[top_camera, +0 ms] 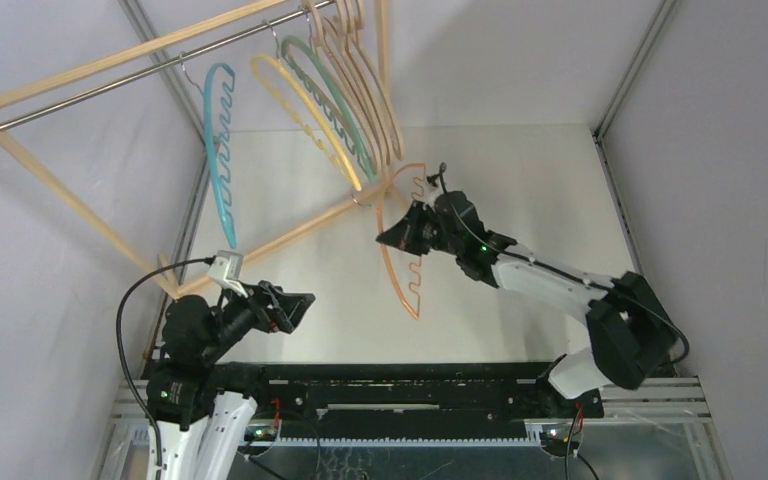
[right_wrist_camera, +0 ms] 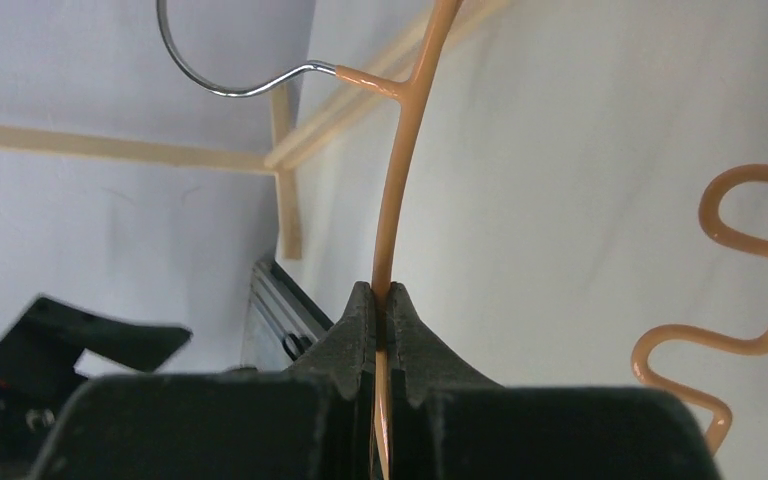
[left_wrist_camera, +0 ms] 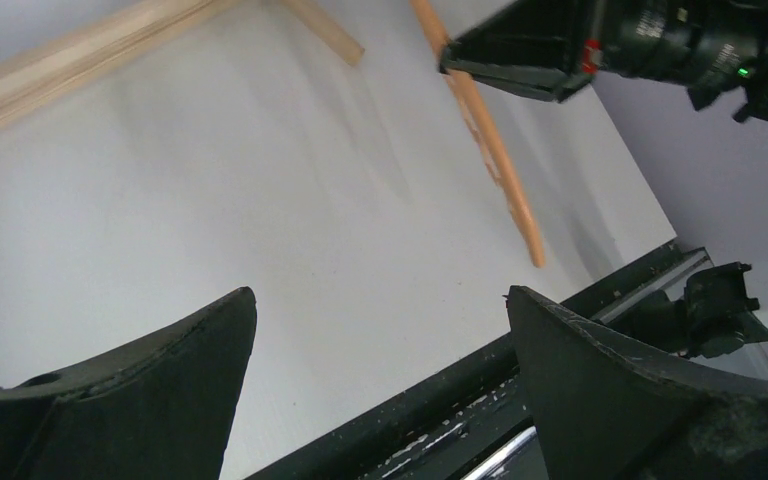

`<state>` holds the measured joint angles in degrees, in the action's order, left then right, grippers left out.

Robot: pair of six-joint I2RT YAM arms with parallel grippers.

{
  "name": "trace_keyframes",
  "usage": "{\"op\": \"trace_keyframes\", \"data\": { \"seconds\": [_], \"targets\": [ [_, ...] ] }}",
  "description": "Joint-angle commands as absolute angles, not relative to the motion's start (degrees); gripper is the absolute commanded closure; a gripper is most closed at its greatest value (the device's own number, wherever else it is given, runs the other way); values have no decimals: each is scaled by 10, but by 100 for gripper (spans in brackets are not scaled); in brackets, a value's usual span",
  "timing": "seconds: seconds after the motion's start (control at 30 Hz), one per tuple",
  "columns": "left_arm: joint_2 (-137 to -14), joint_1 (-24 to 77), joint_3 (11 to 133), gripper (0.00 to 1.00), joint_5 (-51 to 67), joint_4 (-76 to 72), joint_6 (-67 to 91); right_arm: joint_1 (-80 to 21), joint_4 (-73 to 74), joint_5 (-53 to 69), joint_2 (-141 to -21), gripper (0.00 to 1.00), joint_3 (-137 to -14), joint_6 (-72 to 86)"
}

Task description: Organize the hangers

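The right gripper (top_camera: 388,238) is pinched tight on the thin arm of the orange hanger (top_camera: 407,262), holding it above the table (top_camera: 520,170). In the right wrist view its 2 fingers (right_wrist_camera: 355,330) meet on that arm with only the orange rod between them. From the grip the arm runs up and away to the metal hook (right_wrist_camera: 210,70), which sits ahead and to the left of the fingers. The hanger's wavy bar curls off to their right. Seen from above, the hook lies close to the lower bar of the rack (top_camera: 290,232); whether it touches cannot be told. Farther beyond this gripper and to its left, the other hangers hang from the rail (top_camera: 140,75): several wood hangers (top_camera: 360,70) nearest, then the green hanger (top_camera: 335,100), the yellow hanger (top_camera: 305,115), and the teal hanger (top_camera: 222,150) farthest left, apart from the rest. The left gripper (top_camera: 303,312) is spread wide with nothing between its fingers (left_wrist_camera: 140,400), raised over the near left part of the table. From its own camera, the orange hanger and the right gripper lie ahead and to the right, well apart from it.
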<state>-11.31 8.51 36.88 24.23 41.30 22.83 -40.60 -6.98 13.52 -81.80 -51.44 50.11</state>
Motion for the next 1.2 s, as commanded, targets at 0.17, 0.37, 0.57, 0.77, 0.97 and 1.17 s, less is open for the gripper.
{"op": "trace_keyframes", "data": {
  "seconds": [0.17,0.37,0.57,0.77,0.97,1.17],
  "targets": [
    [-133,86,388,0,267,341,247,-464,-47,104,-988,100,-806,546],
    [-139,86,388,0,268,330,251,-489,-1,113,-1075,100,-944,568],
    [-140,86,392,0,258,328,247,-517,5,134,-1084,100,-971,572],
    [-150,86,388,1,253,328,242,-530,-23,145,-1029,100,-908,586],
    [-157,87,385,0,246,324,242,-549,-52,160,-1002,100,-881,610],
    [-172,87,389,1,243,317,243,-571,-61,167,-1017,100,-901,625]
  ]
}}
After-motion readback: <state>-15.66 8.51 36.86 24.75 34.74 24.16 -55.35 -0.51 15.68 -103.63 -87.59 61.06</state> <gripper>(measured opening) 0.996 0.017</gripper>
